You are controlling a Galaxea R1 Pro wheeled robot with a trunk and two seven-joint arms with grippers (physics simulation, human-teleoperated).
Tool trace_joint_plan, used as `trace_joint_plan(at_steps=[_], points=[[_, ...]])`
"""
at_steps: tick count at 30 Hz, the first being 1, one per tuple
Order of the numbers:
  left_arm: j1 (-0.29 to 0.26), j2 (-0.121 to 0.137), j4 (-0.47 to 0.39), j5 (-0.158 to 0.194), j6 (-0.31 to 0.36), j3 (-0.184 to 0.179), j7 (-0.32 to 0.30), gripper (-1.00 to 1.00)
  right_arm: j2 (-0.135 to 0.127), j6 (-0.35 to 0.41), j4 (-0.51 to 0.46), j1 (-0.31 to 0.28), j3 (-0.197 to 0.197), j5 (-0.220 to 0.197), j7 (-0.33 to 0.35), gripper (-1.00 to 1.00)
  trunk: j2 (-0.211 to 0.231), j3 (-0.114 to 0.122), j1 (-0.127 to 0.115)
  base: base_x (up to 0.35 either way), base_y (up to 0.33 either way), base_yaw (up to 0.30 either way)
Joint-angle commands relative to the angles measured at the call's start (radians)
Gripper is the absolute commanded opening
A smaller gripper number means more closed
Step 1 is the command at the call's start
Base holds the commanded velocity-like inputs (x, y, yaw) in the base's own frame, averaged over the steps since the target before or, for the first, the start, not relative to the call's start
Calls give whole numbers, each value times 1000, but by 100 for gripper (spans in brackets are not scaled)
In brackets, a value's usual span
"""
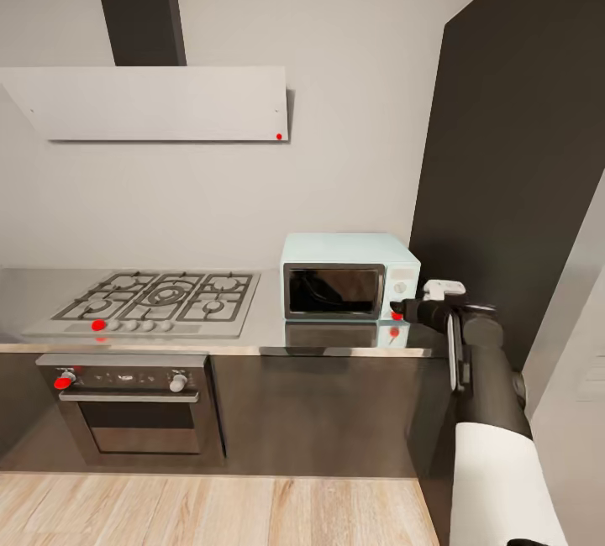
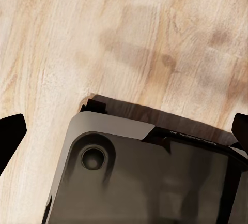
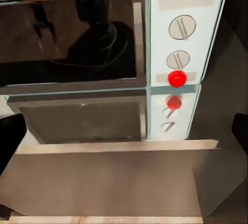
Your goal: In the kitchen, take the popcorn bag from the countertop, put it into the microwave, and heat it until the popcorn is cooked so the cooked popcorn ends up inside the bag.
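With my right arm stretched forward, its gripper [image 1: 398,308], fingers spread wide and empty, sits just before the microwave [image 1: 349,275] knobs [image 3: 182,28]; my wrist camera catches the red button [image 3: 176,78] mirrored on the countertop [image 3: 103,177].

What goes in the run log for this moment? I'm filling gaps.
stage: right gripper at microwave red button | door: closed | popcorn bag: unseen | left gripper: open over floor

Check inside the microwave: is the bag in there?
Can't confirm. The microwave door is shut, and its dark glass shows mostly reflections and a vague dark shape, nothing readable as a bag. The right pincer sits at its lower front corner, near the red button.
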Motion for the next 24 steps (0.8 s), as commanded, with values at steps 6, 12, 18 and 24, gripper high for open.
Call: trace_joint_plan(at_steps=[6,12,18,24], points=[[-1,-1,1,4,-4,-10,-4,100,8,-303,166,-4,-114,14,9,100,-2,-2,0,0,0,0],[-1,-3,1,-1,-4,-11,-4,100,5,-544,334,-5,-136,16,-87,100,-2,-2,0,0,0,0],[-1,-3,1,0,-4,-10,-4,100,0,-571,401,-5,-138,11,-119,100,-2,-2,0,0,0,0],[-1,-2,1,8,-6,-10,-3,100,-8,-574,457,-5,-138,8,-121,100,-2,-2,0,0,0,0]])
